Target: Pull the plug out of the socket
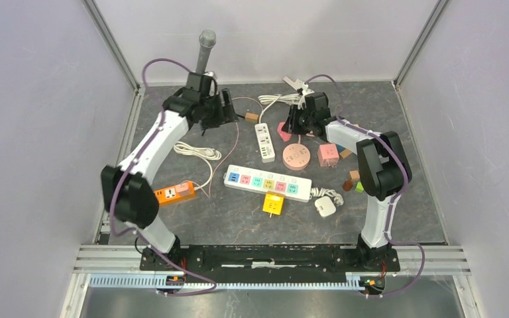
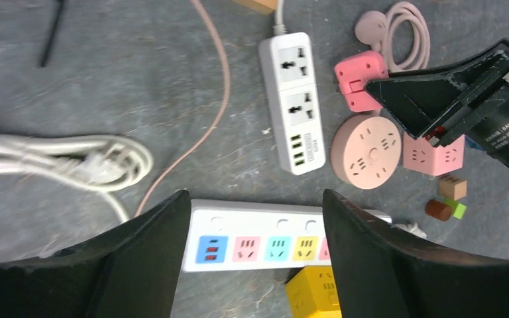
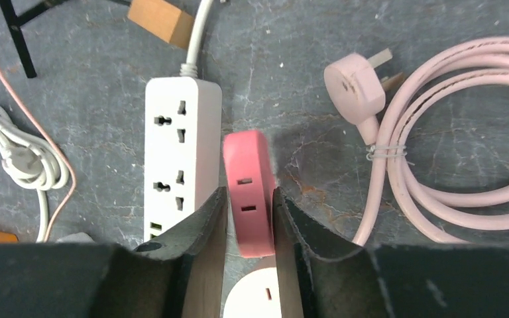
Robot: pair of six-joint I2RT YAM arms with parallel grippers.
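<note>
On the dark grey mottled desk (image 1: 238, 218), the left hand (image 2: 256, 197) hung with its two black fingers spread wide and nothing between them, above the desk behind the long white power strip with coloured sockets (image 2: 258, 225). Further right lay a short white power strip with two universal sockets (image 3: 180, 152). Just beside it, the right hand (image 3: 248, 192) was closed against both sides of the deep pink block-shaped socket adapter (image 3: 246, 159). The pale pink round-bodied plug (image 3: 353, 85) lay on the desk to the right of that adapter, apart from it and out of any socket, its prongs bare. Its pale pink coiled cord (image 3: 497, 53) lay looped beside it.
</note>
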